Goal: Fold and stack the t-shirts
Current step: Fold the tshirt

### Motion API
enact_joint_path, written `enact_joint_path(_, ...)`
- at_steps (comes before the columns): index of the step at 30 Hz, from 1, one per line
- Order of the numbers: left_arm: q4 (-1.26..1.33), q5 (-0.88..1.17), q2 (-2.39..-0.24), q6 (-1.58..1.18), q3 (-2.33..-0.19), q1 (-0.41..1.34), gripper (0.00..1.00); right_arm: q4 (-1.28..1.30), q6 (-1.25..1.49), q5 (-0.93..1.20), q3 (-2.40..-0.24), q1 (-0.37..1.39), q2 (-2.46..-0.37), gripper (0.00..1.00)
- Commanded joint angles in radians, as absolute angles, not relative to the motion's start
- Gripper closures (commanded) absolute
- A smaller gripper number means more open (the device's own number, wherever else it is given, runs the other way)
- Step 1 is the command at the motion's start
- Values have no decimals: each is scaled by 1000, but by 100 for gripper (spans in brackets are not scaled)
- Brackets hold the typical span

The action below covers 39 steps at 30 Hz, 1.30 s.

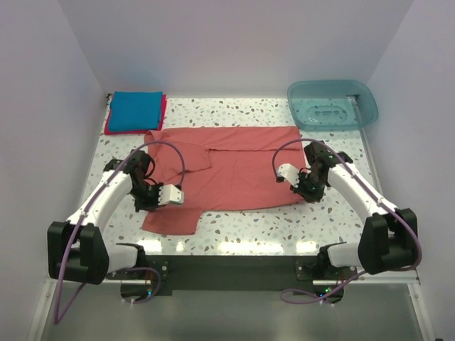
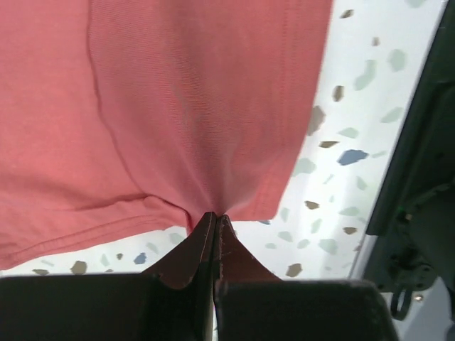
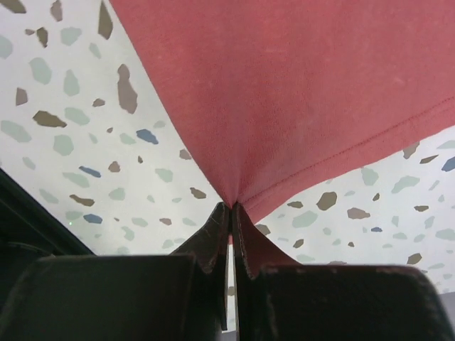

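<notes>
A salmon-red t-shirt (image 1: pixel 227 167) lies spread across the middle of the table, its left side folded over. My left gripper (image 1: pixel 144 199) is shut on the shirt's left edge; in the left wrist view the cloth (image 2: pixel 178 106) bunches into the closed tips of that gripper (image 2: pixel 215 217). My right gripper (image 1: pixel 306 190) is shut on the shirt's right lower corner, where the hem (image 3: pixel 306 106) gathers at its tips (image 3: pixel 232 206). A folded bright blue t-shirt (image 1: pixel 135 110) rests on a crimson-pink one (image 1: pixel 163 108) at the back left.
A translucent teal plastic tub (image 1: pixel 333 104) stands at the back right corner. White walls enclose the table on three sides. The speckled tabletop (image 1: pixel 242 224) shows in front of the shirt, with the arm bases at the near edge.
</notes>
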<state>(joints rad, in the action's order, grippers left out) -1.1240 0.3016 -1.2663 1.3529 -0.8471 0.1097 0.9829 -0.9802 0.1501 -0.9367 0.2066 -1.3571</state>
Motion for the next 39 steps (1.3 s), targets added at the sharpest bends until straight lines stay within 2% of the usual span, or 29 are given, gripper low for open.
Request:
enact_joint_path(1, -1279, 368, -1217, 1390, -891, 101, 100, 1081, -1031, 186, -933, 206, -1284, 100)
enact_joint_path(6, -1316, 400, -1186, 1332, -969, 101, 100, 1152, -1043, 206, -937, 207, -1209, 100)
enact_joint_path(9, -1310, 420, -1267, 1301, -1081, 80, 100, 1132, -1048, 198, -971, 192, -1232, 100)
enact_joint_path(17, -1301, 453, -1521, 1304, -1389, 25, 100, 1131, -1078, 221, -1219, 157, -1449, 100)
enact_joint_path(29, -1258, 463, -1857, 1264, -1725, -29, 100, 1158, -1172, 199, -1543, 97, -1799, 100)
enact_joint_path(39, -1252, 463, -2054, 1215, -1901, -15, 100, 1158, -1187, 169, -1647, 78, -1934, 100)
